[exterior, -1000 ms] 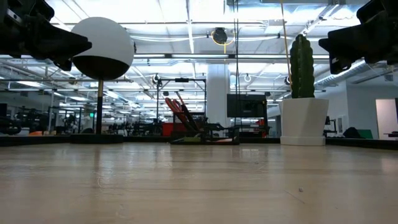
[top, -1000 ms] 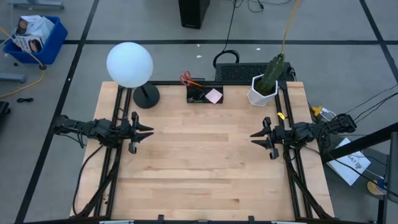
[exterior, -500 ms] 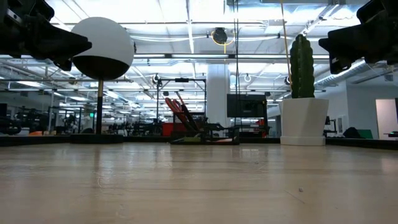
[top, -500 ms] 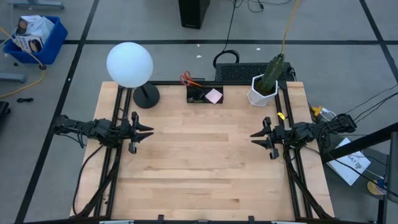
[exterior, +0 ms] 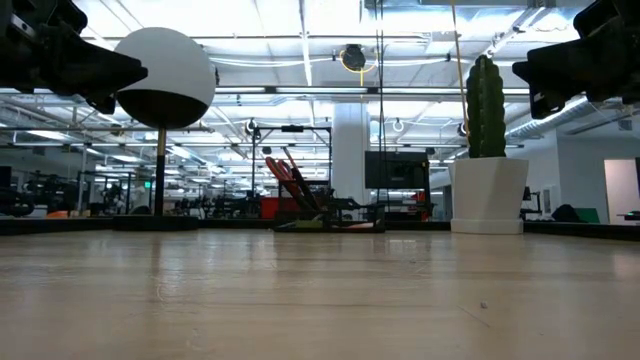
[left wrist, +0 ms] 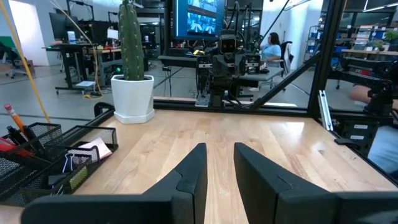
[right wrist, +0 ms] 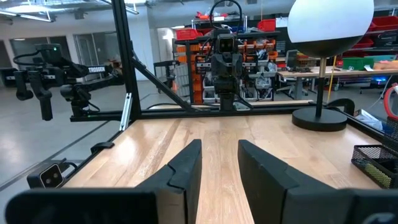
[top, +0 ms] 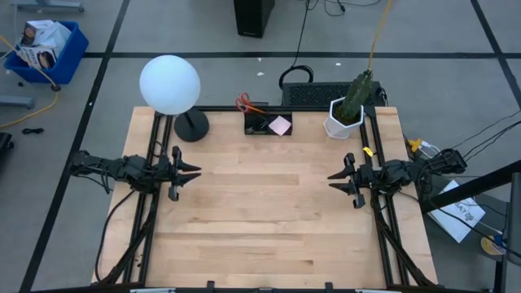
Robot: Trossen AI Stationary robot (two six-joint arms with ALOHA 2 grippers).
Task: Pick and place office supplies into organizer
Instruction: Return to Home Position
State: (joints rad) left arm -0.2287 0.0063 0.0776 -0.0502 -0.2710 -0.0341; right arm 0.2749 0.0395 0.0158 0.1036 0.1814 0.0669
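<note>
Bench (top: 260, 220) shows no loose supplies; sorting judged complete. Black mesh organizer (top: 259, 124) at far edge, between lamp base (top: 191, 124) and cactus pot (top: 343, 124), holds red-handled scissors (top: 242, 102), pencil (left wrist: 15, 124), pink sticky-note pad (top: 280, 125). Left pincer (top: 194, 172) and right pincer (top: 334, 179) hover at opposite sides, fingers slightly apart, empty. Remaining: arms parking only, probably. No legible writing; monitor (left wrist: 198, 17) content unreadable.

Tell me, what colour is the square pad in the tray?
Pink; the pad shows best in the high view.
</note>
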